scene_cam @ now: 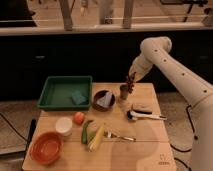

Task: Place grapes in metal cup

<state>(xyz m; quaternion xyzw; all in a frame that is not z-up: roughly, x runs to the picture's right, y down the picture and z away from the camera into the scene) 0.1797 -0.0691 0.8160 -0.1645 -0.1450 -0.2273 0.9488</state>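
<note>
The small grey metal cup [123, 92] stands upright at the back of the wooden table [150, 147], right of the dark brown bowl [103, 100]. My gripper [131, 80] hangs on the white arm above and to the right of the cup's rim. It is shut on the dark reddish-purple grapes [131, 87]. The bunch dangles beside the cup's right edge, off the table, not inside the cup.
A green tray [56, 93] with a blue sponge [78, 97] sits at the back left. A white cup [63, 125], tomato [78, 117], orange bowl [46, 147], green vegetable [86, 131], corn [97, 137], fork [120, 136] and a brush [144, 115] lie across the table.
</note>
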